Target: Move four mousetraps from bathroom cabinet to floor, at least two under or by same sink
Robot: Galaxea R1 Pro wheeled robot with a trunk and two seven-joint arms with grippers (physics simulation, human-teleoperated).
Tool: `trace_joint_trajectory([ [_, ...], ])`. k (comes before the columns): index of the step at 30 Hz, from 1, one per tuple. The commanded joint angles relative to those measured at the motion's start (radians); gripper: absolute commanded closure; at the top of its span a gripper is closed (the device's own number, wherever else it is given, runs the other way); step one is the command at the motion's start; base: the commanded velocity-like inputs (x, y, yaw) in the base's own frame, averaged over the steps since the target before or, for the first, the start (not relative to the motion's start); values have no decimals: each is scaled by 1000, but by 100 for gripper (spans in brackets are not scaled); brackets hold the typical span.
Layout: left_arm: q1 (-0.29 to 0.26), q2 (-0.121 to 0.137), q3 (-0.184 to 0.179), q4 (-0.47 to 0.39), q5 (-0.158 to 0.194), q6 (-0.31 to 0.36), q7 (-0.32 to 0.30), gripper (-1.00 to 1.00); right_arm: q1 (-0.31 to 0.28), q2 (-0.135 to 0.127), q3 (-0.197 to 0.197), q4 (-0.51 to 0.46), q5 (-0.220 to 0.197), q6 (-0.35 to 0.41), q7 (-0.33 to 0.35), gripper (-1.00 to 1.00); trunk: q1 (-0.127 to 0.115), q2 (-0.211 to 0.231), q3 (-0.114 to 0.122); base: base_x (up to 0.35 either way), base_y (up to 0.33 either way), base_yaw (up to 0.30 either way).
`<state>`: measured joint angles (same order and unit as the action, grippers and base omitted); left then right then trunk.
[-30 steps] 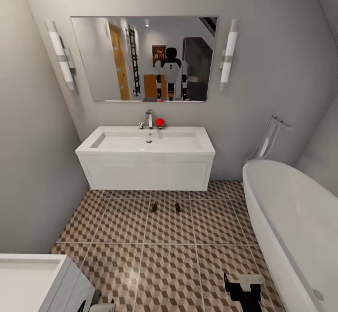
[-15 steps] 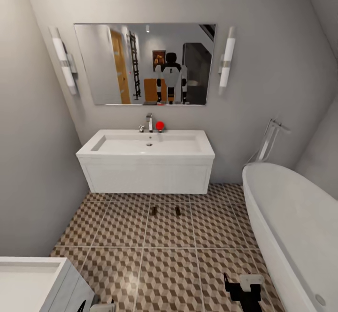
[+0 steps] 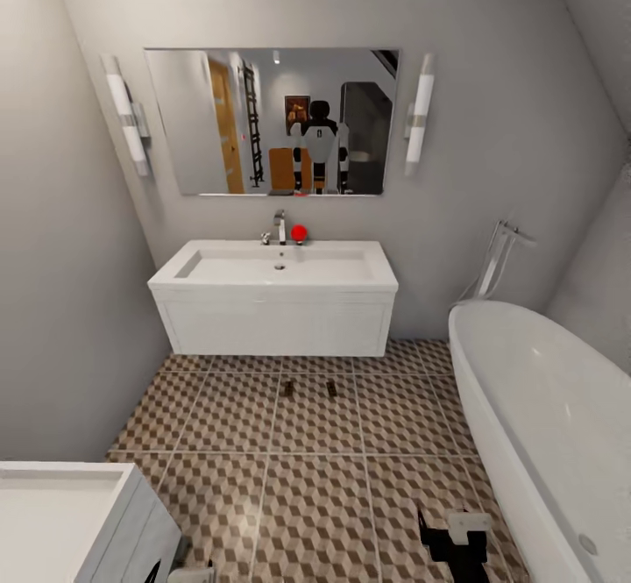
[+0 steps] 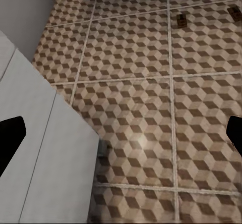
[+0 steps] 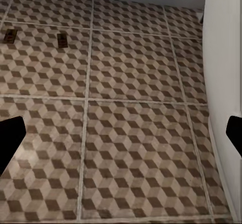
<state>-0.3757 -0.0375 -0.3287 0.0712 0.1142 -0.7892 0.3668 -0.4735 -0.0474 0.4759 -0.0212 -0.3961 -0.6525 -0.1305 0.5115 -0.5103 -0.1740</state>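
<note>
Two mousetraps (image 3: 308, 387) on bathroom floor (image 3: 315, 478) before bathroom sink (image 3: 276, 272); both claws released, empty.

Two tiny brown wooden mousetraps (image 3: 287, 387) (image 3: 331, 387) on the cube-patterned floor tiles (image 3: 315, 495): metal parts too small to resolve. White boxy unit (image 3: 61, 513) and white bathtub (image 3: 543, 425) cut off by frame edge. Black right gripper (image 3: 456, 537) partly cropped; finger spacing unclear.

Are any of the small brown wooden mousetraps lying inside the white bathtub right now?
No: the two mousetraps lie on the cube-patterned tile floor before the white sink vanity.
</note>
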Motion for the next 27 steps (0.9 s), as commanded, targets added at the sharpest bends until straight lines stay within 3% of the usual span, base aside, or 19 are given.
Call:
trace_joint_trajectory([
  [1, -2, -1, -9, 4, 10, -6, 0, -100, 0, 0, 9, 0, -3, -1, -6, -100, 0, -2, -2, -315, 0, 0],
  [27, 2, -1, -9, 4, 10, -5, 0, -100, 0, 0, 9, 0, -3, -3, -5, -100, 0, -2, -2, -338, 0, 0],
])
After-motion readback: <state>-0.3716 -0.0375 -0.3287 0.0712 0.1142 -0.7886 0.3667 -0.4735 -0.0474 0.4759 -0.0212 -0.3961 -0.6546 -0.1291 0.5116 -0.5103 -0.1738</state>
